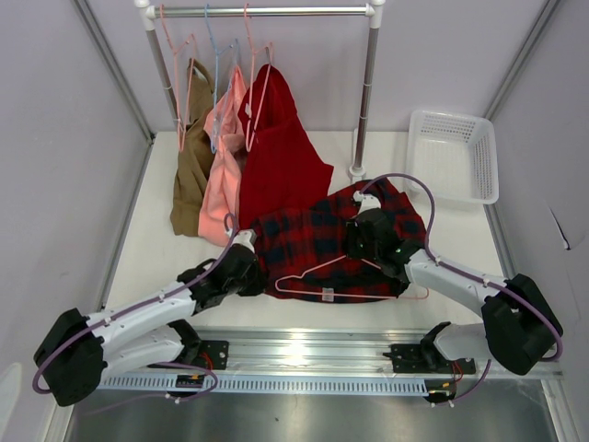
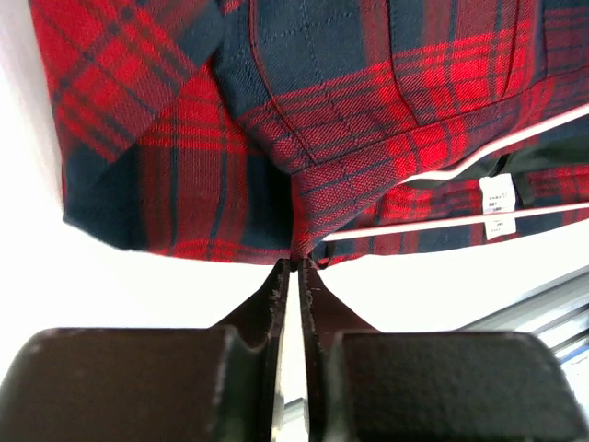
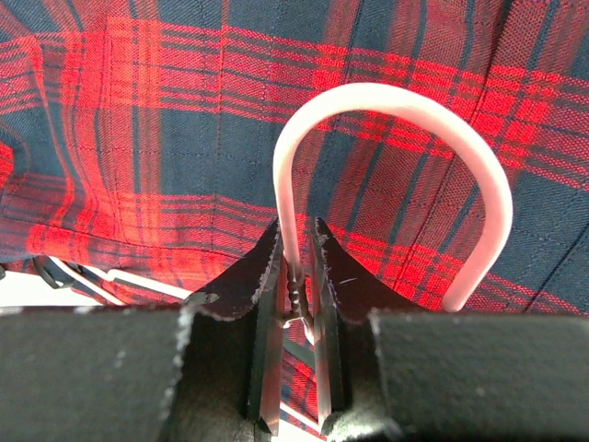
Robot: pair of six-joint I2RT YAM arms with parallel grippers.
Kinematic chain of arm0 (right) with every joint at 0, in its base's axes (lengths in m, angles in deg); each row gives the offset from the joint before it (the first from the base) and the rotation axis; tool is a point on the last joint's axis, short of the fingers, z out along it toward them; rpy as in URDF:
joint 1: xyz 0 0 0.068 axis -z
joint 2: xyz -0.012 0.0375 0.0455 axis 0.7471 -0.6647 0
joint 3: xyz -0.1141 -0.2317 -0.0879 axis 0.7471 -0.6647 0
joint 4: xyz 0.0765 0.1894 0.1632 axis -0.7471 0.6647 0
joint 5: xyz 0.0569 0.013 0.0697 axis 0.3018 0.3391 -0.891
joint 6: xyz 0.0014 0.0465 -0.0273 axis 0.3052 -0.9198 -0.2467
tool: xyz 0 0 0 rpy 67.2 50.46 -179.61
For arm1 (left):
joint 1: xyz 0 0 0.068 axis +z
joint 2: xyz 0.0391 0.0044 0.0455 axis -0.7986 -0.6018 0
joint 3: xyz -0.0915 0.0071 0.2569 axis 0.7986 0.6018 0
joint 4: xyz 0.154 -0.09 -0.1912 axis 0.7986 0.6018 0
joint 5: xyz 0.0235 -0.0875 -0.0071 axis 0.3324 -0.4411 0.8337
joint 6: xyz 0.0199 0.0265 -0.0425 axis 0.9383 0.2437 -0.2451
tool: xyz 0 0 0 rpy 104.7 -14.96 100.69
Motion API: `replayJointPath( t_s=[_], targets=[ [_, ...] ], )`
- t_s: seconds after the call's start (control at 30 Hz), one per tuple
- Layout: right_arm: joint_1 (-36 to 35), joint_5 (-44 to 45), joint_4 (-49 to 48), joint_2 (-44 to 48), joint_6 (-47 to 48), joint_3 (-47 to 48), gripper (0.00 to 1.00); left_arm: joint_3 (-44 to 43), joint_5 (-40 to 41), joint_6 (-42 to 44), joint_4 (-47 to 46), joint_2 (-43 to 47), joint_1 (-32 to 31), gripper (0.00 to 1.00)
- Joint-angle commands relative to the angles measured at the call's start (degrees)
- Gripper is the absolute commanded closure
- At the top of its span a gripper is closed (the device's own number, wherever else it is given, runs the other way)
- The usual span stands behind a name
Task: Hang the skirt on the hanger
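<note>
The plaid skirt (image 1: 322,235) lies spread on the white table, its white label (image 1: 328,295) at the near hem. The pale-pink hanger (image 1: 317,274) lies on top of it, with its bottom bar along the near hem. My left gripper (image 1: 256,274) is shut on the skirt's near left edge (image 2: 299,249). My right gripper (image 1: 365,247) is shut on the hanger's twisted neck (image 3: 296,276), just below the hook (image 3: 396,101), which curves over the plaid cloth (image 3: 184,138).
A clothes rack (image 1: 267,11) at the back holds a brown (image 1: 191,157), a salmon-pink (image 1: 221,157) and a plain red garment (image 1: 281,152). A white basket (image 1: 453,152) sits at the back right. A metal rail (image 1: 304,350) runs along the near edge.
</note>
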Motion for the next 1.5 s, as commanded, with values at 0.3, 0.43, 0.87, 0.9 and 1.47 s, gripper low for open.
replayJointPath(
  t_s=[0.3,0.43,0.87,0.9,1.47],
  targets=[
    [-0.43,3.28,-1.43,-0.01,0.75,2.62,1.0,-1.46,-0.42,0.28,-0.49,2.31,-3.8,1.0],
    [-0.43,3.45,-1.26,-0.01,0.83,2.71,1.0,-2.69,-0.07,-0.15,-1.29,0.55,-5.83,0.96],
    [-0.61,3.37,-1.78,-0.36,0.39,2.53,1.0,-4.19,3.98,-0.33,7.07,6.79,-7.15,0.78],
    [-0.7,3.28,-1.78,-0.28,0.39,2.53,1.0,-4.01,3.89,-0.33,6.63,6.18,-7.15,0.82],
    [-0.7,3.81,-1.43,0.16,0.48,2.44,1.0,-4.89,7.58,-1.3,0.47,-4.99,-7.68,0.96]
  ],
)
